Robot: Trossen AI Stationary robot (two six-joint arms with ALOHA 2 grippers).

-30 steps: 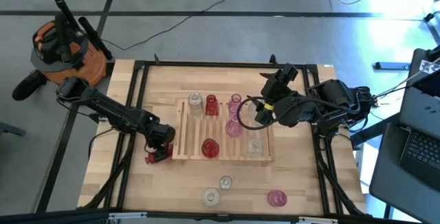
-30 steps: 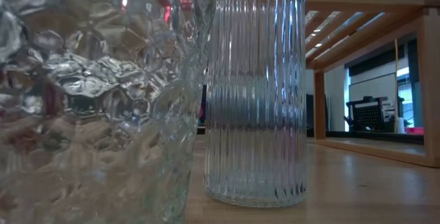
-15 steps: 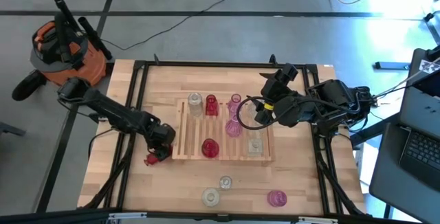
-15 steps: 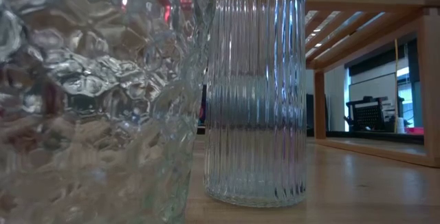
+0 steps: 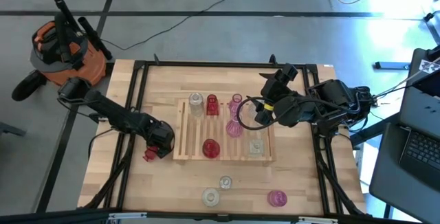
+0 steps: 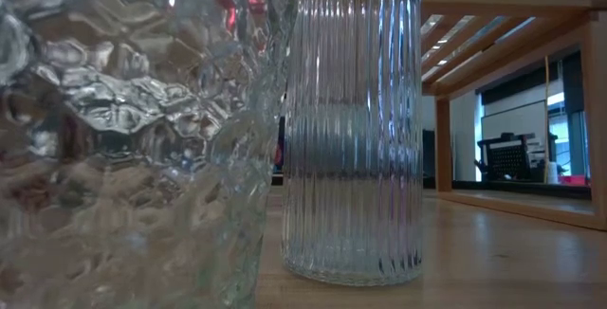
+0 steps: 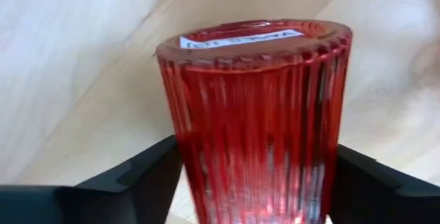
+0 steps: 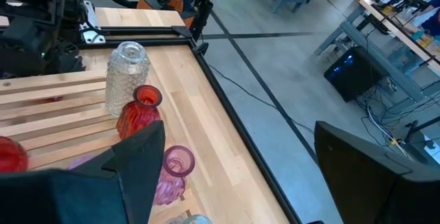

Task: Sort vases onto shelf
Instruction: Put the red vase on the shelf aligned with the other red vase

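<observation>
Ribbed red vase at left claw, beside shelf

Red vase [image 7: 258, 121]: ribbed glass, lying on the pale wood desk [image 5: 124, 176] just left of the slatted shelf [image 5: 180, 131]. Left claw [image 5: 152, 152] straddles it, fingers parted, no gap showing either side. Right claw [image 5: 258, 86] wide open, empty, over shelf.

Shelf [image 5: 180, 130] lies mid-worktop [image 5: 124, 176]. On it: three vases along the far edge, others nearer the right end, one [image 5: 210, 148] at the near edge. Left claw [image 5: 152, 152] sits just off the shelf's left end, around a vase [image 7: 258, 114], apparently resting on the worktop. Three vases stand before the shelf. Right claw [image 5: 242, 117] hangs over the shelf's right part.
</observation>
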